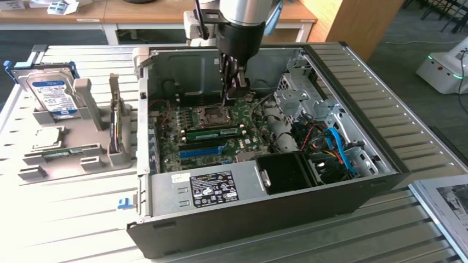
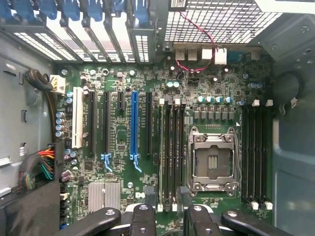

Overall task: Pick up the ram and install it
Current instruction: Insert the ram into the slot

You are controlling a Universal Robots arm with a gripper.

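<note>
The ram point(image 1: 214, 131), a long narrow green stick with dark chips, stands on edge in a memory slot of the motherboard, just in front of the empty CPU socket point(image 1: 212, 114). In the wrist view it shows edge-on as a thin pale line point(image 2: 161, 152) in the slot beside the socket point(image 2: 211, 164). My gripper point(image 1: 235, 96) hangs inside the open computer case, above the socket and a little behind the ram. It is open, with nothing between its fingers point(image 2: 142, 221). It does not touch the stick.
The case point(image 1: 256, 213) lies open on a slatted table, with a black fan shroud point(image 1: 289, 172) and blue cables point(image 1: 338, 148) to the exterior view's right. A grey fixture point(image 1: 80, 142) to the left holds a blue-labelled hard drive point(image 1: 50, 94), a silver chip point(image 1: 45, 137) and a small green board point(image 1: 67, 152).
</note>
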